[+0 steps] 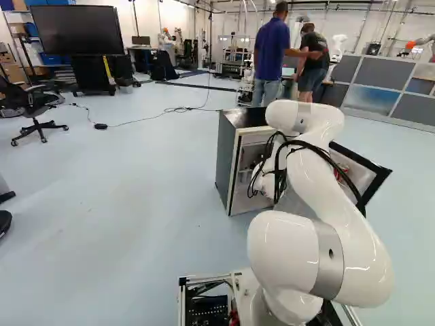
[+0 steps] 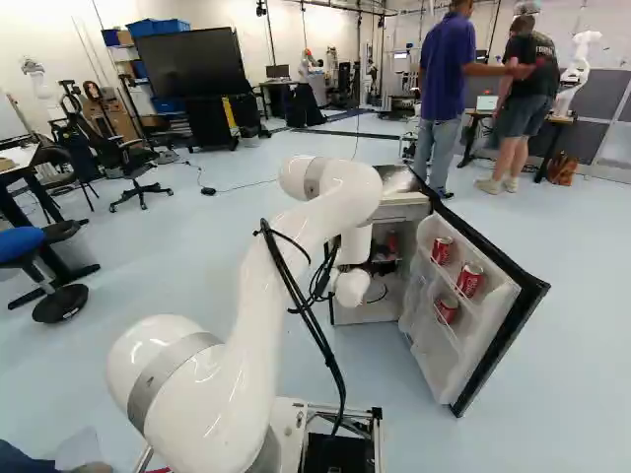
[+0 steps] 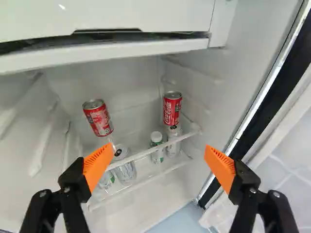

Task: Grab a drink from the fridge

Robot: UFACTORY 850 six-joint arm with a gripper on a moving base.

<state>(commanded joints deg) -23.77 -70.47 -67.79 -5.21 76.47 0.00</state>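
Fingers (image 3: 98, 164), one pair, orange-padded: spread wide, nothing between them.

Red can (image 3: 172, 108), upright, inside the fridge (image 2: 402, 200): the likeliest item to take. Bearing, from midway between the fingers with twelve straight ahead: about half past twelve, beyond the fingertips, not touched. Its long axis runs up and down, across the line on which the fingers face each other; they should be able to straddle it with a slight shift toward the door side.

Second red can (image 3: 98, 117): about eleven o'clock by the same dial, ahead of the finger farther from the door; a fair alternative, needing more sideways travel.

White-capped bottle (image 3: 157, 145): twelve o'clock, close by the shelf rail (image 3: 146, 152). The rail crosses the approach and could be knocked by a low reach.

Fridge door (image 2: 490, 315), open, at four o'clock from the fridge in the right base view; further red cans (image 2: 470, 280) in its racks.

Arm (image 2: 306, 232), single, white: rises from the foot, leans forward to a high bend near the fridge top, then drops its wrist at the opening. Remaining work, as judged: advance, close on a can, withdraw.
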